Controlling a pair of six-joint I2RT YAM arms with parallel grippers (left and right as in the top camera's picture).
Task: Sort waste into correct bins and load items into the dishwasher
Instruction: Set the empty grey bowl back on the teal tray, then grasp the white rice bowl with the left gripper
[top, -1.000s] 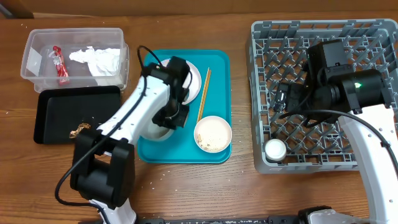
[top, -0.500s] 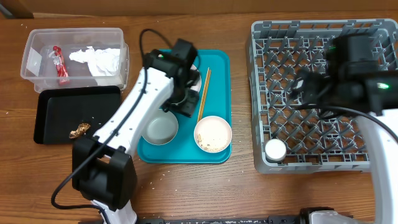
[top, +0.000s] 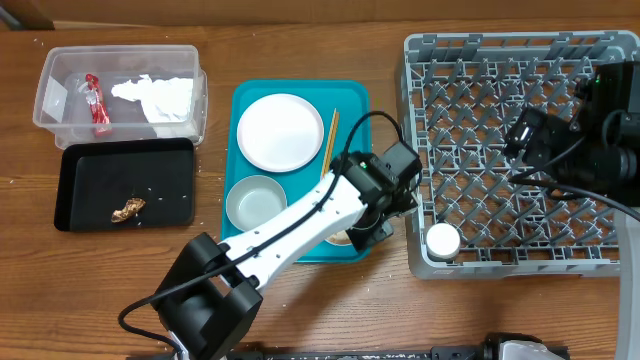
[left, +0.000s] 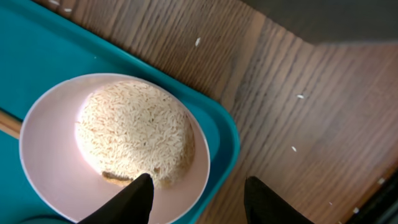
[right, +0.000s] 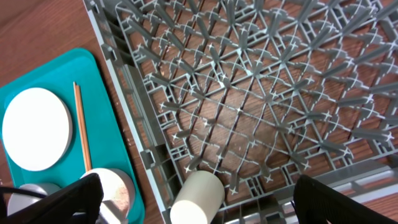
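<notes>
Left tool (left: 198, 198), jaws parted, hovers astride the rice bowl (left: 53, 158).

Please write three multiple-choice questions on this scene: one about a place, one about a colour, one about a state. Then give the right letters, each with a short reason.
1. Where is the white cup?
A) in the grey dish rack
B) on the black tray
C) on the plate

2. What colour is the wrapper in the clear tub?
A) blue
B) green
C) red

3. The bowl below the left gripper is:
A) empty
B) holding rice
C) upside down

Answers:
1 A: the cup sits in a corner of the rack.
2 C: the overhead view shows it red beside the white napkin.
3 B: the left wrist view shows a mound of rice inside.
</notes>
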